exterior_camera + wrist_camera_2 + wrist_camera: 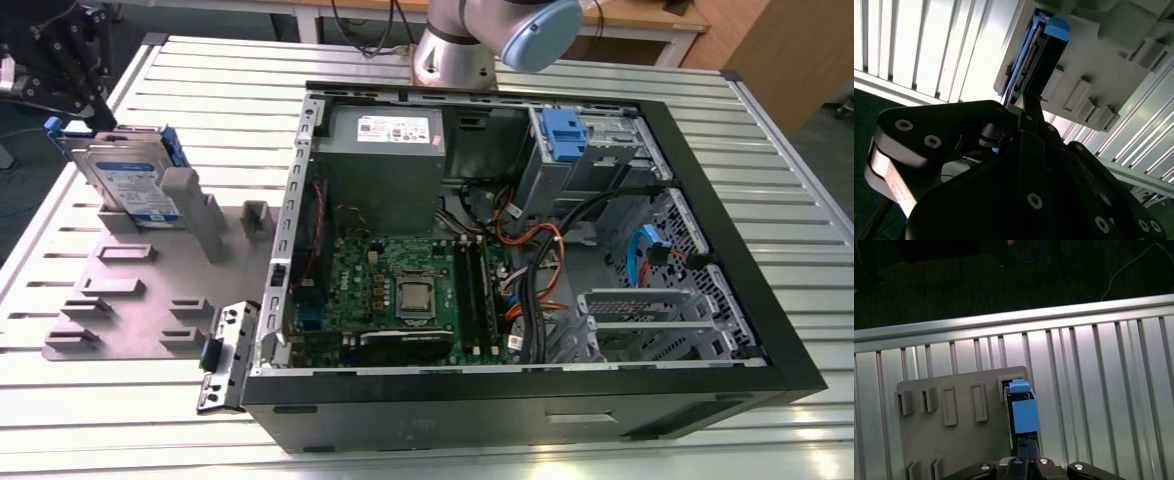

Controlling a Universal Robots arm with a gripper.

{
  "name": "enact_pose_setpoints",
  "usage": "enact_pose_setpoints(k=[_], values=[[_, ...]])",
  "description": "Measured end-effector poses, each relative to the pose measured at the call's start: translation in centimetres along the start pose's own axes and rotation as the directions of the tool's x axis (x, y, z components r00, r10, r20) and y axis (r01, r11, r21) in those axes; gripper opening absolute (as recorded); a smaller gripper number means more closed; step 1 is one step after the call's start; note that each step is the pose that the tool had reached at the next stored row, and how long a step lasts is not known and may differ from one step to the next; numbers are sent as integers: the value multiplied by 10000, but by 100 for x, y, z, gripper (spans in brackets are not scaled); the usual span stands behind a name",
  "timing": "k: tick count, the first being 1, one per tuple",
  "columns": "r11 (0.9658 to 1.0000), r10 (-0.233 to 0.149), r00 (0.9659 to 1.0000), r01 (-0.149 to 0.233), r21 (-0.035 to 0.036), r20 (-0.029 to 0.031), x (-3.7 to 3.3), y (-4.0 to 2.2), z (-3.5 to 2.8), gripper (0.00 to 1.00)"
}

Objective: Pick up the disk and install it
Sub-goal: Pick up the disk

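fingers [1023, 449]: I see them close together against the disk's blue end; can't tell if they pinch it
disk [131, 178]: upright in grey holder [127, 295], on the desk [214, 70], exterior view's left
case [534, 415]: open, just beside holder

Silver disk [134, 185] with blue frame and white-and-blue label; grey plate [127, 300].
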State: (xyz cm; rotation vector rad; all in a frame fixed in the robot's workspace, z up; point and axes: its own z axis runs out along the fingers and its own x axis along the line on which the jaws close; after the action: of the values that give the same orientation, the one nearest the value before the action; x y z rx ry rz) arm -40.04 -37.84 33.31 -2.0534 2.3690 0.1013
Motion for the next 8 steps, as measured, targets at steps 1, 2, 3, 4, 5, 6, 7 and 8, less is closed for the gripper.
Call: enact_pose_setpoints(k=[1,2,3,4,5,6,7,8], values=[[10000,0,10000,0,-1,-1,0,-3,3,11],[10000,0,10000,0,-3,-3,-1,-9,3,11],[10000,-1,10000,1,-2,-2,-2,-15,5,11],[10000,-1,10000,1,0,0,-2,-20,7,11],[10000,0,10000,0,0,0,-3,-24,7,11],[10000,1,10000,-1,0,0,-3,-26,7,11],[10000,1,10000,-1,0,0,-3,-26,7,11],[10000,1,10000,-1,-1,-1,-3,-27,7,11]])
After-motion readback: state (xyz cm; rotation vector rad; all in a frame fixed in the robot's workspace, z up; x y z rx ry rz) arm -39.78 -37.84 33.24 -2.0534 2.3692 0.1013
